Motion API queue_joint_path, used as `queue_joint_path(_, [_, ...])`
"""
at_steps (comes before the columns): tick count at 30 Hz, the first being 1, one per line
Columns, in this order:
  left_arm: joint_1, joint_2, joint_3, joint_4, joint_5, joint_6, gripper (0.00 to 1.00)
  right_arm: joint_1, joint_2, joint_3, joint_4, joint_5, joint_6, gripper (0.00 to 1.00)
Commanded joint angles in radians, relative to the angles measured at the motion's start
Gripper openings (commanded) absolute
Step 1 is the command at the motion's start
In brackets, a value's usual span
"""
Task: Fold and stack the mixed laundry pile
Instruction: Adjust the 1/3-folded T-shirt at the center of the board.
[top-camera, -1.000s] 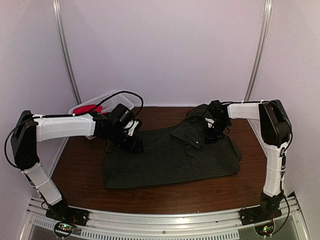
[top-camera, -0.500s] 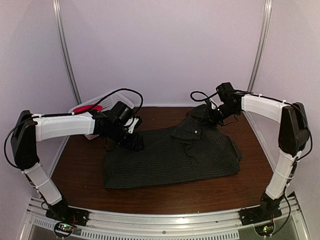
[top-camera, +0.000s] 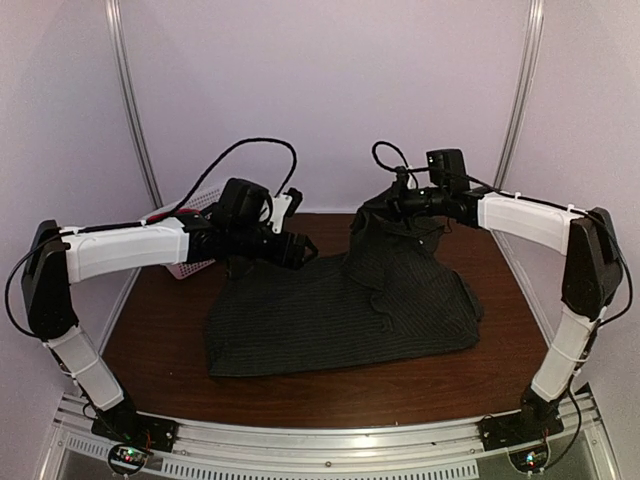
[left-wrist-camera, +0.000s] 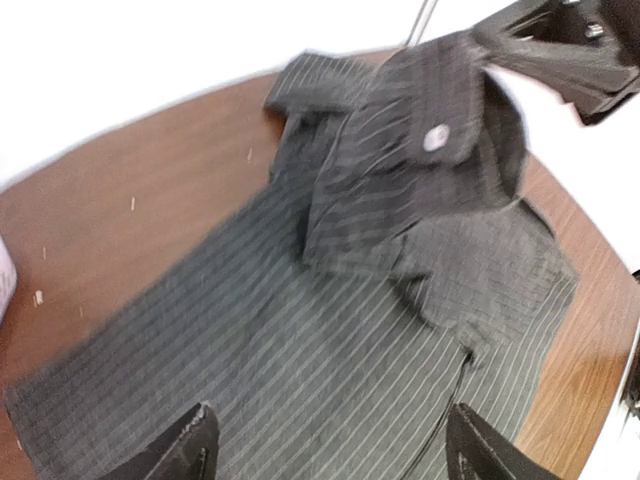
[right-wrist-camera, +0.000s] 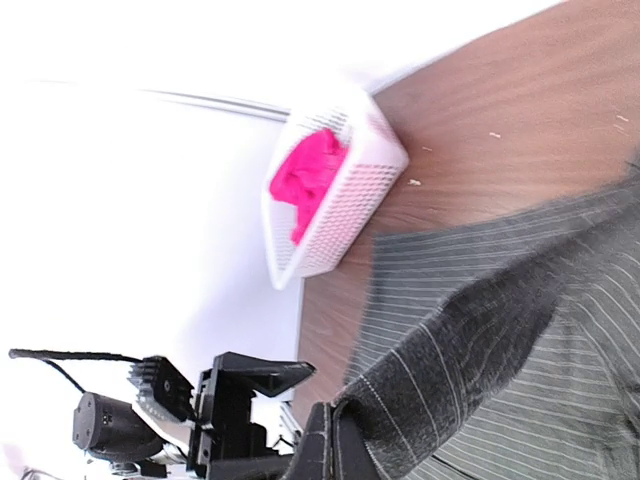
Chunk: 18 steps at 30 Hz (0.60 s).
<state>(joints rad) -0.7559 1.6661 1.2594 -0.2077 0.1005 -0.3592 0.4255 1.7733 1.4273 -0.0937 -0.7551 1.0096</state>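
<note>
- The shirt (top-camera: 340, 315) is looking soft, light and limp, so it is likely going to sag and crease wherever nothing is supporting it; the collar, hems and seams are looking like the firmest places to pinch
- The right claw (top-camera: 398, 203) is clenching a fold of the shirt's upper part, at about 1 o'clock of the spread cloth in the top view, and is holding it raised off the table (top-camera: 160, 330) while the rest is lying flat
- The left claw (left-wrist-camera: 330, 420) is hovering released, fingers wide apart with nothing between them, above the shirt's 10 o'clock edge; a matching hold on that far edge is looking like the sensible next grip
- The shirt is showing dark charcoal cloth with thin pale stripes, a pale button (left-wrist-camera: 434, 138) on the raised flap, and wrinkles gathering below the raised part
- It is lying across the middle of the table, apart from the basket (right-wrist-camera: 350, 205)
- The T-shirt (right-wrist-camera: 303, 182), plain bright red-pink, is sitting bunched inside the basket at the table's 10 o'clock corner, not yet folded; it is probably going to be just as floppy, and the shoulders or hem are looking like the best places to take it
</note>
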Motion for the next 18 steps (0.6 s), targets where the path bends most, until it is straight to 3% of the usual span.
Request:
queue_joint_path(1, [-0.010, 0.017, 0.112, 0.164, 0.018, 0.094, 0.81, 0.032, 0.041, 0.080, 0.151, -0.005, 0.118, 0.00])
queue_joint_path(10, [-0.010, 0.152, 0.329, 0.113, -0.024, 0.139, 0.81, 0.067, 0.088, 0.126, 0.182, 0.002, 0.150, 0.00])
queue_joint_path(18, [-0.011, 0.281, 0.487, 0.041, 0.055, 0.210, 0.78, 0.068, 0.115, 0.169, 0.181, -0.004, 0.156, 0.00])
